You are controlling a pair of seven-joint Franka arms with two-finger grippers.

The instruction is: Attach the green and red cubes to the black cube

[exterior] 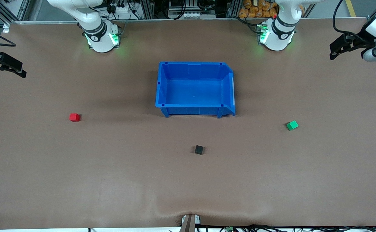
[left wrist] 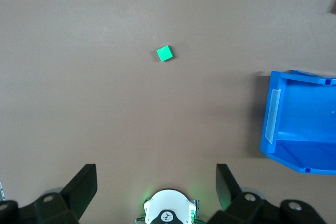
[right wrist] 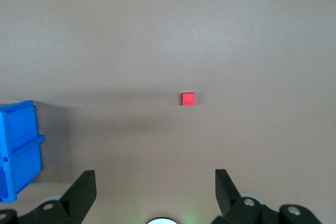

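Well apart, red cube (exterior: pixel 74 117), black cube (exterior: pixel 199 149), green cube (exterior: pixel 292 125); both jaws apart.

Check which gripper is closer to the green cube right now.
Left. The left gripper hangs open, high at the left arm's end of the table, with the green cube lying on the table in its wrist view. The right gripper, also open, waits at the right arm's end.

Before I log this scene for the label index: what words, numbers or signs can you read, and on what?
None can be read.
Bin: pale label strip, blank or too faint.
Arm base rings: small marks, too small.
Red cube, green cube, black cube: plain.
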